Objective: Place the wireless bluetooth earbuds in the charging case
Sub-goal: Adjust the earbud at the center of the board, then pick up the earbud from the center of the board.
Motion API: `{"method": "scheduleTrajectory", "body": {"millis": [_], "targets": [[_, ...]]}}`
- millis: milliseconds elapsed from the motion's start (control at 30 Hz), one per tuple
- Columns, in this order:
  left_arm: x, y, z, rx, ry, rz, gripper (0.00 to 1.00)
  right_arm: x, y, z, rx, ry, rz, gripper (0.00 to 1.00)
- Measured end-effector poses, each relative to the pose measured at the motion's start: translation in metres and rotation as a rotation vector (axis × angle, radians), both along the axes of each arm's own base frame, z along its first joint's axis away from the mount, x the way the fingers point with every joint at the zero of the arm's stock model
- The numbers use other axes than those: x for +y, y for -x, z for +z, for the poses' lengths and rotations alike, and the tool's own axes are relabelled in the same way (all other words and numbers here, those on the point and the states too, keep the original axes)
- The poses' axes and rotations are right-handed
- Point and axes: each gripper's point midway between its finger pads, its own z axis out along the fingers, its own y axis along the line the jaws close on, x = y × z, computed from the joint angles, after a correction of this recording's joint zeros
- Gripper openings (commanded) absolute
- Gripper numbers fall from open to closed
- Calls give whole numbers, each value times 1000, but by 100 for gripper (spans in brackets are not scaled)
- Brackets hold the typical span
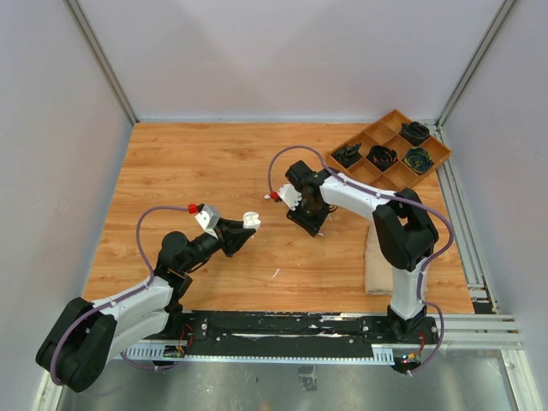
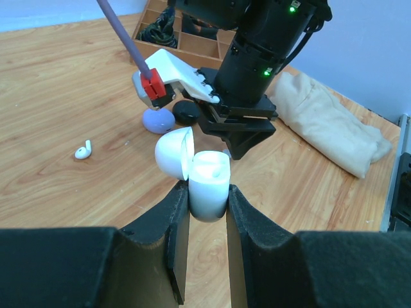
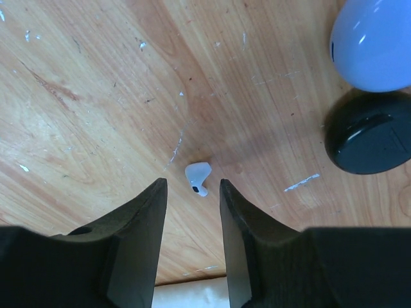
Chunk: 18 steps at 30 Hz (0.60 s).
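Note:
My left gripper (image 1: pixel 247 226) is shut on the white charging case (image 2: pixel 209 183), held above the table with its lid (image 2: pixel 173 153) hinged open. My right gripper (image 3: pixel 192 184) points down at the wood, jaws a little apart. A small white earbud (image 3: pixel 198 178) lies flat between its fingertips, and neither pad touches it. A second white earbud (image 2: pixel 83 150) lies on the table to the left in the left wrist view. In the top view the right gripper (image 1: pixel 308 224) is just right of the held case (image 1: pixel 251 220).
A lavender rounded case (image 3: pixel 376 42) and a black round case (image 3: pixel 367 131) lie close to the right gripper. A brown compartment tray (image 1: pixel 396 112) with cables stands at the back right. A beige cloth (image 1: pixel 375 261) lies beside the right arm's base.

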Motion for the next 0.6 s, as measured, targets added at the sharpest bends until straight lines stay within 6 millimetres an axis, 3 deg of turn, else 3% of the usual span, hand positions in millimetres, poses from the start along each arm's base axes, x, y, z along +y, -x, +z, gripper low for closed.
{"method": "scheduleTrajectory", "body": {"millis": [333,600], "targets": [[0,0,0,0,0,-3,0,-1,-3,-18,46,51,26,33],[-1,1,0,0,-1,-9,0,-2,-2,-19,72,72,33,24]]}}
